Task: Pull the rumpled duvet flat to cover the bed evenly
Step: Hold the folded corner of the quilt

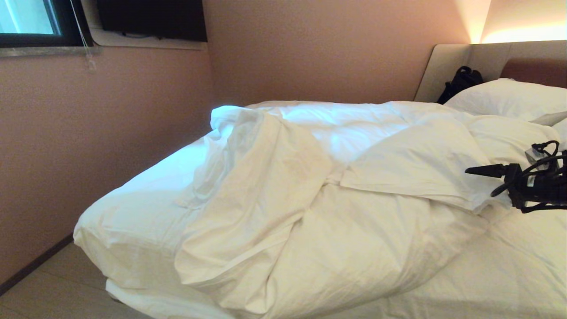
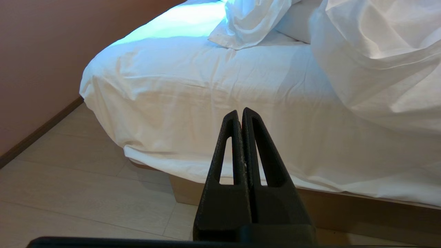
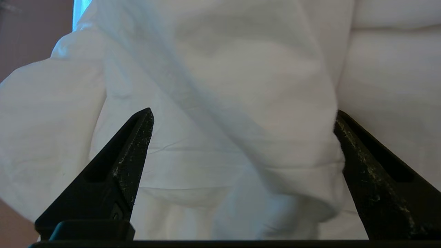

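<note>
Nearest, the left tool [image 2: 241, 113] hangs clenched and empty by the floor, in front of the bed [image 2: 179, 103] at its sheeted corner. The duvet [image 1: 310, 212] lies bunched and folded across the middle of the mattress. Over its right part the right tool [image 3: 241, 137] hovers spread wide, grasping nothing, with a pillow [image 1: 509, 97] beyond by the headboard.

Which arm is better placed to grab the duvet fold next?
Right. The right hand hangs open over the duvet, a folded edge between its fingers. The left hand is shut, low beside the bed, off the duvet.
</note>
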You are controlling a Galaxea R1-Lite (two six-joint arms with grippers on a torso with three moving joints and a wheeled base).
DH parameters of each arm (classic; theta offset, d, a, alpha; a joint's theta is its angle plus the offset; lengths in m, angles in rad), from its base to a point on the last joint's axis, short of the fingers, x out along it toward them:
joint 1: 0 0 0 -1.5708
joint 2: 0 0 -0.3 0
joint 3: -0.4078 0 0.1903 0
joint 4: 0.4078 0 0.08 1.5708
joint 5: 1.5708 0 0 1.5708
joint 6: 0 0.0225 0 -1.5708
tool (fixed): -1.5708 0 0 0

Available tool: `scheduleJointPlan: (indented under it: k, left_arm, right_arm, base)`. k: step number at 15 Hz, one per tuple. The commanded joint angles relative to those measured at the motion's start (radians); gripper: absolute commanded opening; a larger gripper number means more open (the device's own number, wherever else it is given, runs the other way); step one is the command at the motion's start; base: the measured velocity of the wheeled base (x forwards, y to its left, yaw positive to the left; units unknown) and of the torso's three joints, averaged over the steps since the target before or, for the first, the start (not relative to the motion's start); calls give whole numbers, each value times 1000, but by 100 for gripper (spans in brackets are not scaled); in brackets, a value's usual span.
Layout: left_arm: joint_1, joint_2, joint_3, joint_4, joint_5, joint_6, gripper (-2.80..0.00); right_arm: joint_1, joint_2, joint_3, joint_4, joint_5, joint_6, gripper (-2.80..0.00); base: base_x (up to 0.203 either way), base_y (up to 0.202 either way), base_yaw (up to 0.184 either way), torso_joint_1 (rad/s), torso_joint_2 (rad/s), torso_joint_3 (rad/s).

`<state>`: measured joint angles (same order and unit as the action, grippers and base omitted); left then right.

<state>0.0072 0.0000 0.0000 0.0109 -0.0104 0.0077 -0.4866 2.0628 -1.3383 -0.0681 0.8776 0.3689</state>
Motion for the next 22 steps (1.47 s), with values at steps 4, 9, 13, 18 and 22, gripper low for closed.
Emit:
scheduleJointPlan:
  k: [4, 9, 13, 18, 22]
  left_arm:
    - [0, 0, 0, 0, 0, 0, -280]
    - [0, 0, 0, 0, 0, 0, -280]
    - [0, 0, 0, 0, 0, 0, -280]
    - [0, 0, 0, 0, 0, 0, -280]
    - [0, 0, 0, 0, 0, 0, -280]
  right_arm:
    - [25, 0, 9, 1, 15, 2, 0]
    - [25, -15, 14, 1, 15, 5, -280]
    - [25, -24, 14, 1, 15, 2, -280]
    - [25, -46, 13, 1, 14, 5, -280]
    - [11, -117, 13, 2, 14, 22, -280]
  base:
    - [0, 0, 0, 0, 0, 0]
    - [0, 0, 0, 0, 0, 0]
    - [0, 0, 0, 0, 0, 0]
    - [0, 0, 0, 0, 0, 0]
    - [0, 0, 0, 0, 0, 0]
